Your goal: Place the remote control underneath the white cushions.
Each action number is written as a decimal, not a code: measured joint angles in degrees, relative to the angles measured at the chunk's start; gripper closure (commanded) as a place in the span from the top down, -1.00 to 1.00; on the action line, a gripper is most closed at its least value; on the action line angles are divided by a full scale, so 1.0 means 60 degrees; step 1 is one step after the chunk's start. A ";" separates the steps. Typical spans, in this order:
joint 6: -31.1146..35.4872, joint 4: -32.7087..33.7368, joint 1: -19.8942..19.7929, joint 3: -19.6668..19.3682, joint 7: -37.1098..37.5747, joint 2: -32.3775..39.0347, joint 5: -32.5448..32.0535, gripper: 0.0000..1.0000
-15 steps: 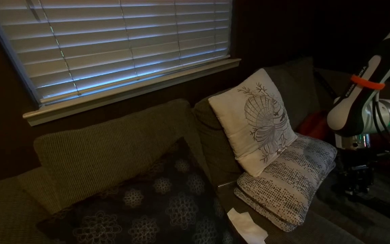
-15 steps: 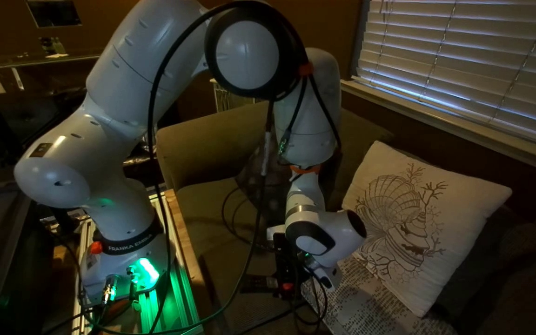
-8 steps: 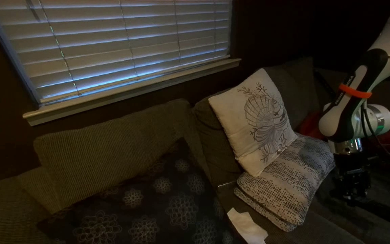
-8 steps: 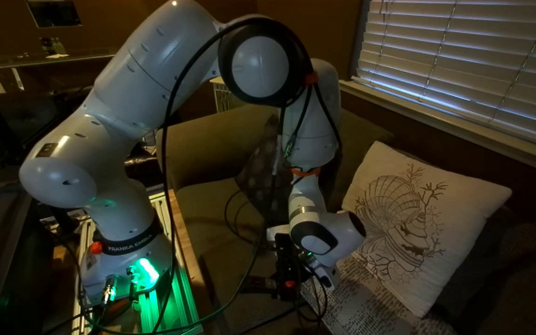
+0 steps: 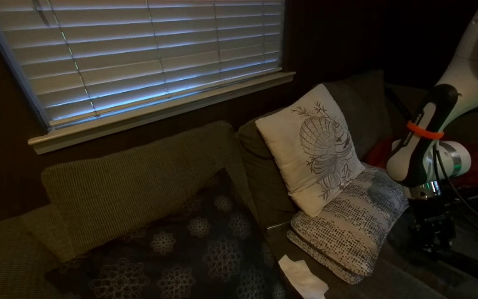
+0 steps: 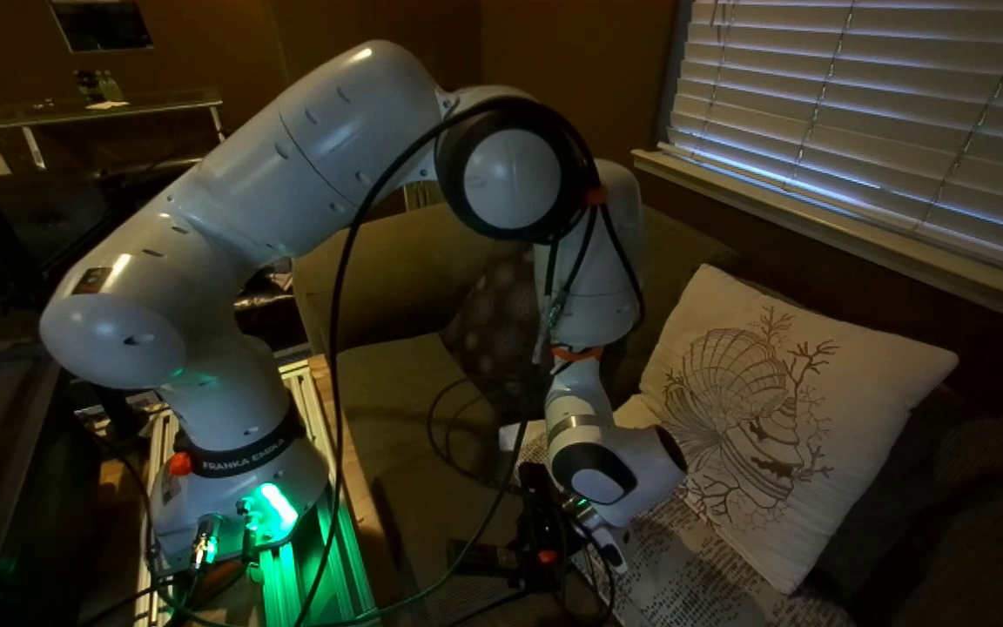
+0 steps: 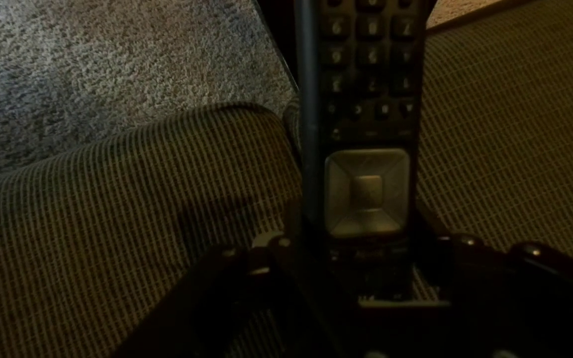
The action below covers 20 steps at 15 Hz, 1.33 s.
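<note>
The pincer (image 7: pixel 361 221) is gripping the remote control (image 7: pixel 366 119) beside the speckled cushion (image 5: pixel 347 224), its free end pointing away from that cushion. The shell-print cushion (image 5: pixel 322 149) is leaning on it; near it a white scrap (image 5: pixel 303 276) is lying, and farther off, a dark patterned cushion (image 5: pixel 181 253).

In an exterior view, white blinds (image 5: pixel 147 54) fill the upper left of the frame. A dark patterned cushion (image 5: pixel 185 249) lies lower left of centre. Right of centre, the white shell-print cushion (image 5: pixel 315 151) leans with its lower edge on the speckled cushion (image 5: pixel 351 224). At far right the gripper (image 5: pixel 433 248) holds the remote control (image 5: pixel 469 264), slanting down rightward.
</note>
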 measured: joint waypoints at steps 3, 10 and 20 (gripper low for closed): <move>0.0340 0.0418 0.0258 -0.0177 0.0224 0.0459 -0.0141 -0.43; 0.1677 0.1170 0.0664 -0.0318 0.0477 0.1311 -0.0366 -0.43; 0.4309 0.1118 0.0821 -0.0309 0.0423 0.1703 -0.0806 -0.43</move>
